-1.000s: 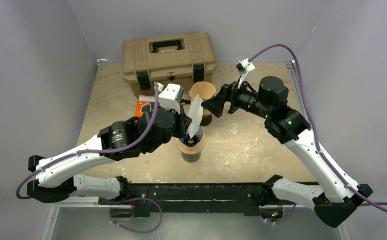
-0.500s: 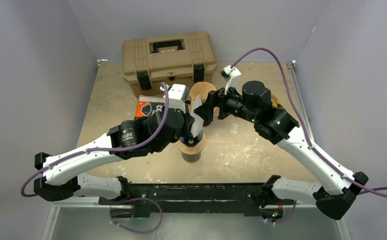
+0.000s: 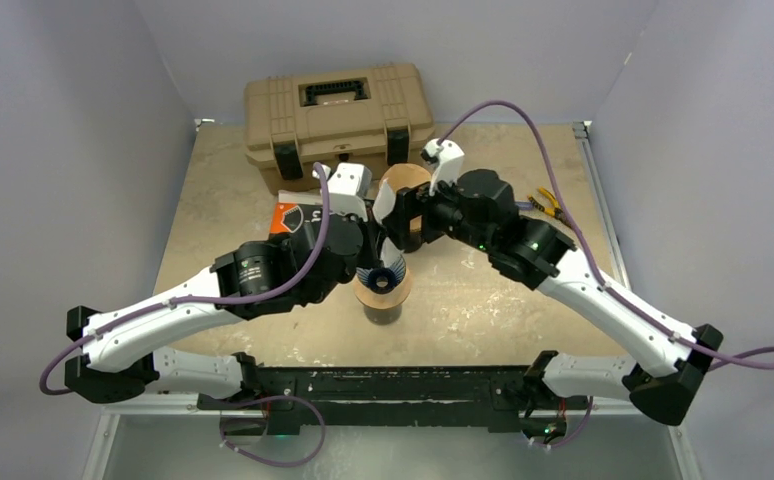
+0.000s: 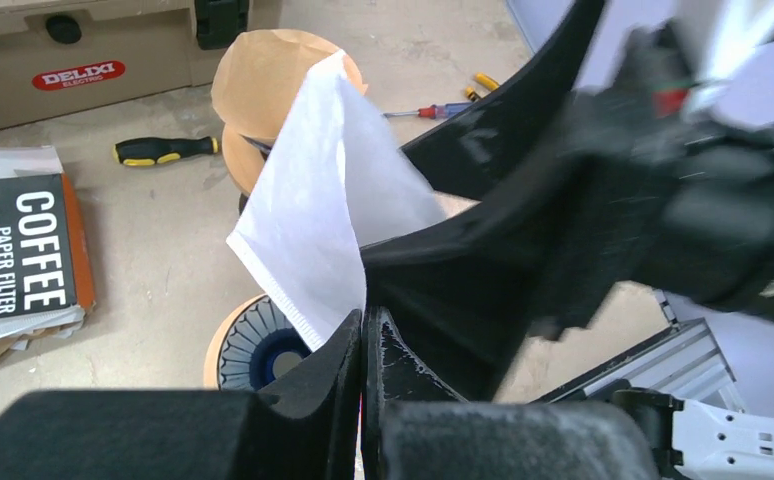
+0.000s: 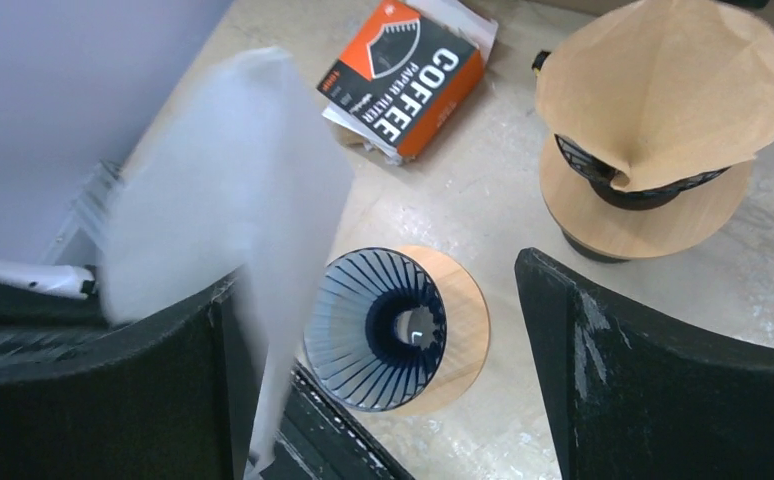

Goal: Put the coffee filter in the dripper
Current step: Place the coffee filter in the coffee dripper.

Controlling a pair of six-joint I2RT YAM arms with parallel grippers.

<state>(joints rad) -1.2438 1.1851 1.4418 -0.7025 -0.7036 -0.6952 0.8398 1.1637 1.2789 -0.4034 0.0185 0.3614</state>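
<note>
Directly above the dark blue ribbed cone dripper (image 5: 375,330) I report the white folded paper coffee filter (image 4: 328,215) upright, long axis near vertical, the left gripper (image 4: 363,335) clamped on its lower edge; the right gripper (image 5: 373,280), jaws wide apart, flanks its upper part

The mottled surface (image 3: 483,290) carries a toolbox (image 3: 338,110) at its far edge, a filter packet (image 3: 293,215) before it, a blue dripper (image 5: 383,330) centrally, a brown-lined dripper (image 5: 653,192) beyond, and pliers (image 3: 546,203) toward the right edge.
</note>
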